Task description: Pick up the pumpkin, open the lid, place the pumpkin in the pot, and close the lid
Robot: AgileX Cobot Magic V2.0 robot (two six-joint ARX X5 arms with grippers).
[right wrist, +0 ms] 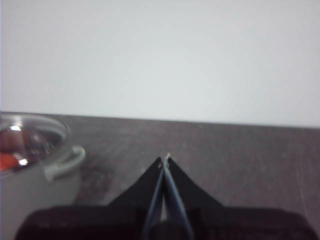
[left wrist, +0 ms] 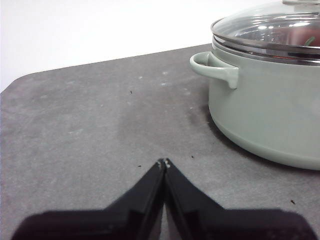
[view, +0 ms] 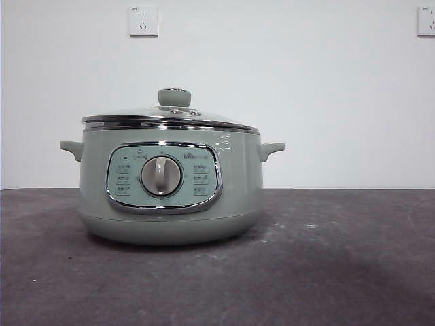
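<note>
- Now the pot (view: 170,197) sits on the dark grey counter (view: 340,272), a bit to the left of the middle in the front view.
- The pot is round and pale green, with a stubby handle on each side.
- A shiny frame goes around its control panel (view: 164,178), and a grey dial (view: 161,176) sits in the middle of the panel.
- The lid (view: 171,117) is on the pot and looks flat and closed. It is clear glass with a shiny rim and a pale green knob (view: 175,97) on top.
- The pumpkin (right wrist: 9,161) is inside the pot. It shows only as a red-orange blur through the glass in the right wrist view. In the left wrist view a bit of red and green shows under the lid too.
- The left gripper (left wrist: 164,163) is low over the counter, beside the pot and apart from it. Its two black jaws are together, with nothing between them.
- The right gripper (right wrist: 165,159) is on the pot's other side, also apart from it. Its jaws are pressed together and hold nothing.
- No arm shows in the front view.
- Two white wall sockets (view: 143,20) are on the white wall behind.
</note>
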